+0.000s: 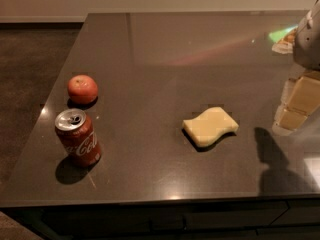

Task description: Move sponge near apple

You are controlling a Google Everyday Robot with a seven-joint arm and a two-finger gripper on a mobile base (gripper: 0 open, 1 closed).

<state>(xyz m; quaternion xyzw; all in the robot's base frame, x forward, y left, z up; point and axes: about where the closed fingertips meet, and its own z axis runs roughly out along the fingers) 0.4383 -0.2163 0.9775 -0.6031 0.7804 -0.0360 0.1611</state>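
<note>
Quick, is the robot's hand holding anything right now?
Gripper: at the right edge over the table, holding nothing; fully open. Sponge lies apart from it.

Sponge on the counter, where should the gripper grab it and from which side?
Probably from above: pinch the sponge across its shorter width at mid-length, since it lies flat. The gripper hangs to its right, at the picture's edge.

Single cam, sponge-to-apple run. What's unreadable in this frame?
1) Camera view: the end effector, right of the sponge, is cut off by the right frame edge, along with its arm.
2) Camera view: the gripper's other finger, beside a green light reflection on the table; only partly visible.
3) Camera view: the Coca-Cola can hides its own far side.
</note>
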